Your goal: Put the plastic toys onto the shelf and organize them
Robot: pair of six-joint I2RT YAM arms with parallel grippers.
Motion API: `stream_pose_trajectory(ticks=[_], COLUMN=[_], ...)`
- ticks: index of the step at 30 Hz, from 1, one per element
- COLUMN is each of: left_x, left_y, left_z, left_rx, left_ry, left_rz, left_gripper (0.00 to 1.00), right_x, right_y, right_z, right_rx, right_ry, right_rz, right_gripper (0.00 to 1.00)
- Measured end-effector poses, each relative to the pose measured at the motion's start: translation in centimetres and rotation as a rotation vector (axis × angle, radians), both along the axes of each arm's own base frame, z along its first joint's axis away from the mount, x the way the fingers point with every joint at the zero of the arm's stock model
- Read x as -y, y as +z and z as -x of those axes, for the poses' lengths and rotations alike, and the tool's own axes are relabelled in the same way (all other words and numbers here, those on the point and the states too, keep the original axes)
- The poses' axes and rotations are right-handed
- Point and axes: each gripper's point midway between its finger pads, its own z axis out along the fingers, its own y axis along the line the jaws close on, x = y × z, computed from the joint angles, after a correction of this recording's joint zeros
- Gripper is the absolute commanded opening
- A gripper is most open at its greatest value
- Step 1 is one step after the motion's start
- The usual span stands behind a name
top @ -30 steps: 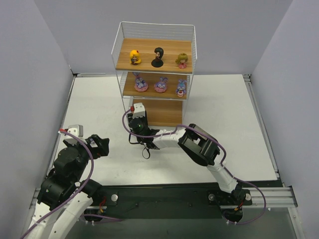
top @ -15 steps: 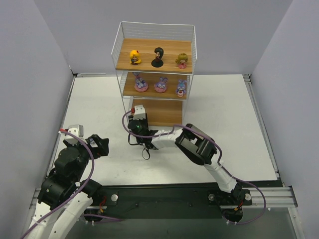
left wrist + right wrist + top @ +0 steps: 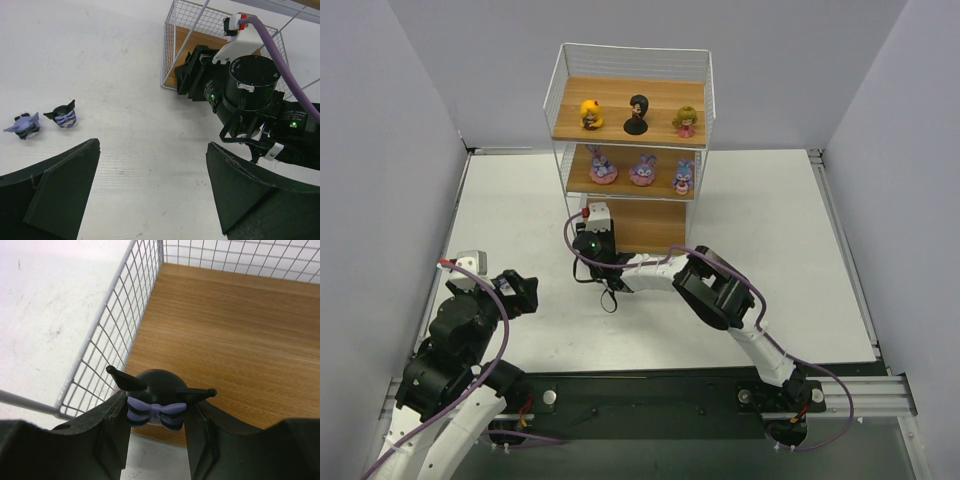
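The shelf [image 3: 660, 95] stands at the back. Its top board holds a yellow doll [image 3: 591, 114], a black one [image 3: 638, 115] and an olive-pink one [image 3: 685, 122]. Three purple bunny figures [image 3: 643, 170] line the middle board. My right gripper [image 3: 156, 409] is shut on a small black toy with a purple bow [image 3: 155, 390], held just at the front left corner of the bottom board [image 3: 240, 330]. Two more dark toys [image 3: 63, 115] [image 3: 24, 124] sit on the table. My left gripper [image 3: 152, 170] hangs open over bare table, holding nothing.
The shelf's white wire side wall [image 3: 115, 340] runs close along the left of the held toy. The right arm [image 3: 710, 285] stretches across the table's middle, with its purple cable [image 3: 610, 295] looping below the wrist. Grey walls close in both sides.
My right gripper has stayed at the shelf's bottom tier with the toy in it. The left arm has not moved.
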Motion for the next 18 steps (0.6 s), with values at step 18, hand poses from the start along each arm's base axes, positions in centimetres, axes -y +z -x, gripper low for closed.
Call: stream_pose_trajectory(ticks=[18], left_x=[-0.2], left_y=[0.0], left_z=[0.0], left_rx=[0.001], left_ry=[0.009], left_rz=[-0.003], left_gripper=[0.97], right_x=[-0.1], right_y=[-1.3], right_z=[-0.2], right_rx=[-0.075], right_ry=[-0.045], right_rz=[0.040], right_gripper=[0.35])
